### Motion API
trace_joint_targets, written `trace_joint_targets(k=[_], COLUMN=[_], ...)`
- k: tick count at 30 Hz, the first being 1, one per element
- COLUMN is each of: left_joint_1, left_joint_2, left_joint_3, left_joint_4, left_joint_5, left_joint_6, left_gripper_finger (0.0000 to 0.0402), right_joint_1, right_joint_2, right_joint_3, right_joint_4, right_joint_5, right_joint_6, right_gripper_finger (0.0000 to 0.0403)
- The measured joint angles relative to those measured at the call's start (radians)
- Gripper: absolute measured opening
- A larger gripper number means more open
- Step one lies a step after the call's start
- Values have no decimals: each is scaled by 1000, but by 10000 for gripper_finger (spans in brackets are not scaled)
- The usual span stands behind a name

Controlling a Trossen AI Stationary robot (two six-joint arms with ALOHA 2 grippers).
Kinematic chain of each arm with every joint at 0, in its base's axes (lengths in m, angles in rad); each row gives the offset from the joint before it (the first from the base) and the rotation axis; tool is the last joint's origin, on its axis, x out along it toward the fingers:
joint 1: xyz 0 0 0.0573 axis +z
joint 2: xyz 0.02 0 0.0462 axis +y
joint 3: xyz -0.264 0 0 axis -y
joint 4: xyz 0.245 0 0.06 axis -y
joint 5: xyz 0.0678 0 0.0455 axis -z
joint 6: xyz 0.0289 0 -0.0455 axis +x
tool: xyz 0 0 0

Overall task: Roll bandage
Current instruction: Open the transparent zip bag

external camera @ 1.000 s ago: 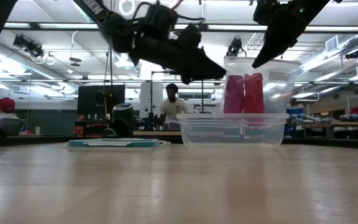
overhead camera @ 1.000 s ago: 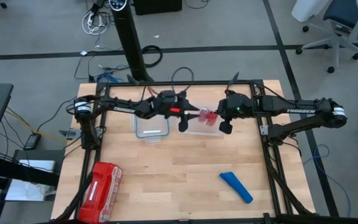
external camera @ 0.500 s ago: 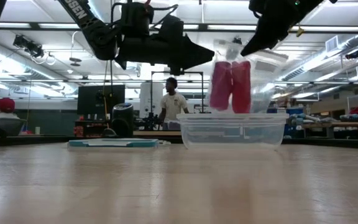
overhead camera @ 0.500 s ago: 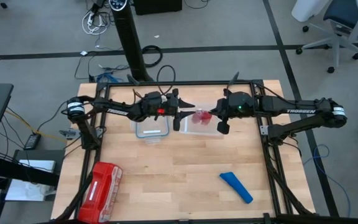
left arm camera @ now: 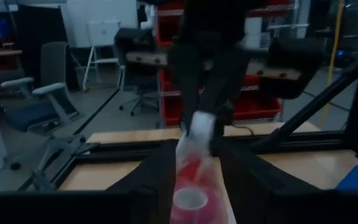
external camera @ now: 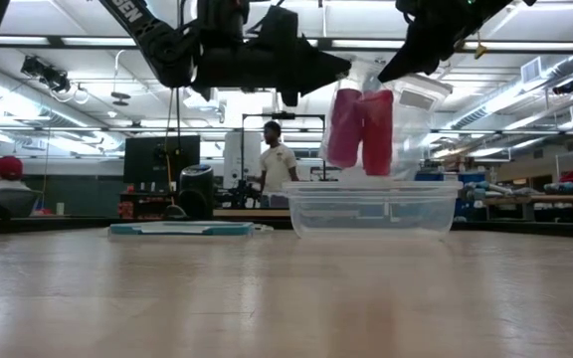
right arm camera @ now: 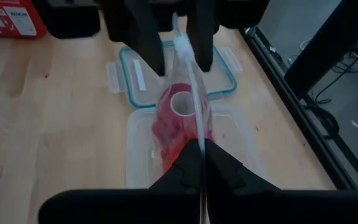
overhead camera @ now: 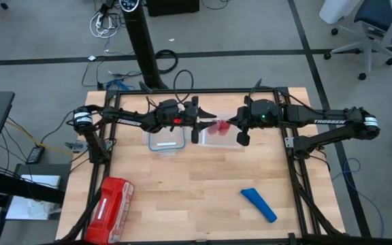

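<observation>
The blue bandage (overhead camera: 258, 204) lies flat on the table near the front right, away from both grippers. At the far middle, a clear plastic bag (external camera: 366, 119) with red-pink rolls inside hangs above a clear tub (external camera: 371, 207). My left gripper (overhead camera: 199, 126) is still closing on the bag from the left. My right gripper (overhead camera: 231, 127) is shut on it from the right. The two grippers face each other across the bag. My left gripper has the left end of the bag (left arm camera: 191, 165), with a roll inside it, between its two fingers (left arm camera: 157, 180). The fingers come in level from the table's left. The bag is lifted clear of the tub and hangs tilted. My right gripper pinches the bag's thin top edge strip (right arm camera: 197, 130) between its fingertips. It slants down from the table's right, in line with that edge. The bag and its rolls (right arm camera: 176, 115) hang below the fingers, above the tub.
The tub's teal-rimmed lid (overhead camera: 165, 141) lies left of the tub under my left arm. A red zip pouch (overhead camera: 111, 204) sits at the front left corner. Black frame bars (overhead camera: 298, 177) run along the table's sides. A person (external camera: 277, 164) stands in the room behind the table.
My left gripper has tipped up from slanting down to level and drawn slightly toward the table's left. Both grippers have risen a little. The bag with its rolls has come up out of the tub and shifted toward the left arm, tilting.
</observation>
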State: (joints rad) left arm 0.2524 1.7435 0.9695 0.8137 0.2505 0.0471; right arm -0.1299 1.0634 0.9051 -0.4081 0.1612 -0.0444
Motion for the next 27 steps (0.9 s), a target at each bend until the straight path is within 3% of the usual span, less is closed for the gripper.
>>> trace_joint_targets(k=[8,18,27], left_joint_1=[0,-6,-6], left_joint_2=[0,1,1], left_joint_3=[0,82,100], left_joint_4=[-23,-214,-296], left_joint_5=[-47,-59,-82], left_joint_6=[0,1,0], left_gripper_finger=[9,1,0], right_joint_1=[0,0,-3], right_joint_2=[0,-8,-16], right_joint_3=[0,0,0], right_joint_4=[1,-3,8], right_joint_5=[0,3,97], right_joint_6=[0,0,-8], right_gripper_finger=[1,61,90])
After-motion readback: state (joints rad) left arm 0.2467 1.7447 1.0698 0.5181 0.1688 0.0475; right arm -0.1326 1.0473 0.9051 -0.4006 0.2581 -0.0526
